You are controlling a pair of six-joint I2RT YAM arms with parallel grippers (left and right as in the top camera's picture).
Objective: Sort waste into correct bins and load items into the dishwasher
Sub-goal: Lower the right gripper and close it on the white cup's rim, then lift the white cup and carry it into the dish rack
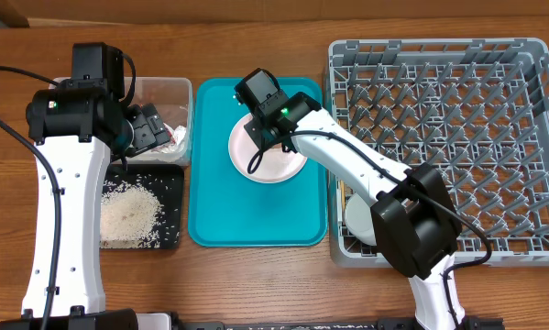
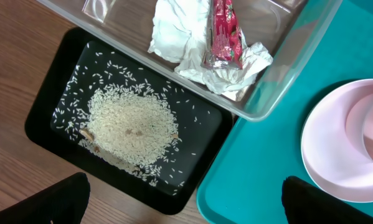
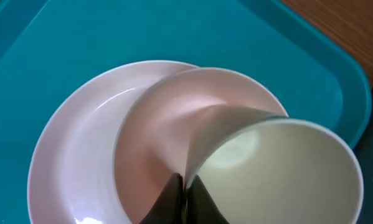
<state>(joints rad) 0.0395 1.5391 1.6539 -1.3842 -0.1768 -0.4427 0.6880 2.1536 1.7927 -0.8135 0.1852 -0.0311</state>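
Overhead: the right pincer sits over the round plate on the teal tray. Its arm stretches diagonally from beside the dishwasher rack, which lies just to its right, so this arm is the nearer one for loading. The left pincer hangs over the clear tub.

Left wrist: that pincer's jaws stand wide apart and empty. Below lie rice on the black tray, and tissue and red wrapper in the tub.

Right wrist: the jaws are pinched tight on the wall of the pale pink cup. The cup seems to stand upright in a bowl on the plate, mouth toward the view's lower right.
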